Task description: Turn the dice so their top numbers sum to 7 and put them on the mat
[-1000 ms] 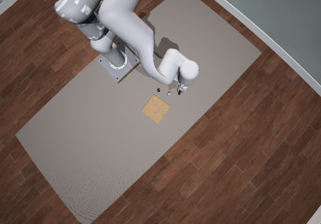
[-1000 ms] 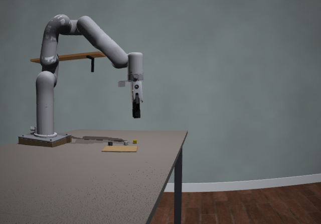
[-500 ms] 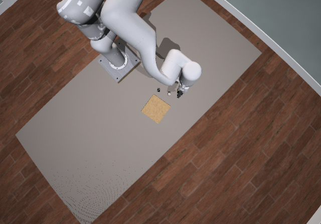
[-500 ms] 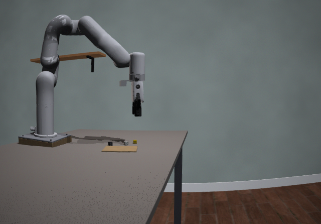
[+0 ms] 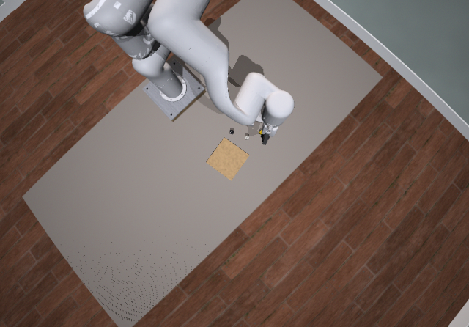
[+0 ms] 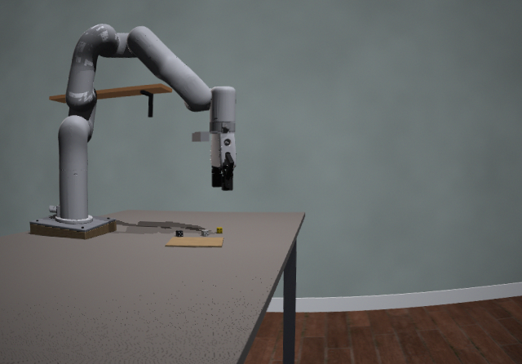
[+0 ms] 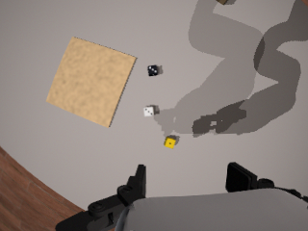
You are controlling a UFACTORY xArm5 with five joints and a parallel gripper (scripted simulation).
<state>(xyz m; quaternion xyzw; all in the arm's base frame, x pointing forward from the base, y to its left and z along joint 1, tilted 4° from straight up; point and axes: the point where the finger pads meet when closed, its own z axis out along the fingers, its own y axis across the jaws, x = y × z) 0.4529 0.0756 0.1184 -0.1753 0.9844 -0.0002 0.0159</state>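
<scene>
A black die [image 5: 231,130] [image 6: 179,233] [image 7: 152,70], a white die [image 5: 247,137] [image 6: 205,233] [image 7: 148,111] and a yellow die [image 5: 260,131] [image 6: 218,230] [image 7: 169,142] sit apart on the table, all outside the tan square mat [image 5: 227,158] [image 6: 193,241] [image 7: 91,82]. The yellow die's upper face seems to show one pip in the wrist view; the black and white pips are too small to count surely. My gripper [image 5: 264,138] [image 6: 221,183] [image 7: 187,177] is wide open and empty, pointing down high above the table near the yellow die, which it partly hides in the top view.
The arm's base plate [image 5: 151,90] [image 6: 96,229] stands on the grey table [image 5: 151,171] [image 6: 126,288], behind the dice. The table's long edge lies beyond the yellow die, away from the base. A wooden shelf [image 6: 126,92] is on the wall behind the arm. Arm shadows fall beside the dice.
</scene>
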